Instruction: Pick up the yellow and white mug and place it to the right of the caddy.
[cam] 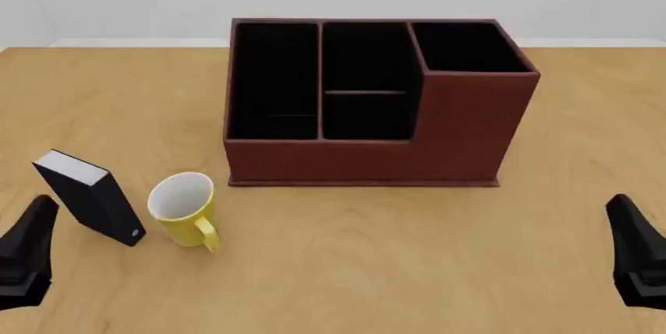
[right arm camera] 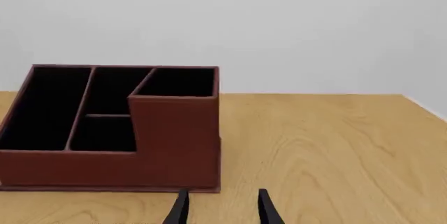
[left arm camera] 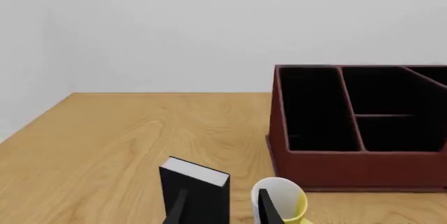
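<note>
Front view: nearest the camera, the left gripper (cam: 26, 260) and right gripper (cam: 637, 260) sit low at the near corners, both with fingers apart and holding nothing. Just beyond, the yellow and white mug (cam: 184, 210) stands tilted on the wooden table (cam: 416, 256), yellow outside, white inside, its loop handle toward the camera. A small black box (cam: 90, 197) stands just left of the mug. Farther back and to the mug's right sits the caddy (cam: 370, 104), red-brown with black-lined compartments.

left gripper (cam: 26, 252): near-left, low, fingers apart | right gripper (cam: 637, 256): near-right, low, fingers apart
</note>
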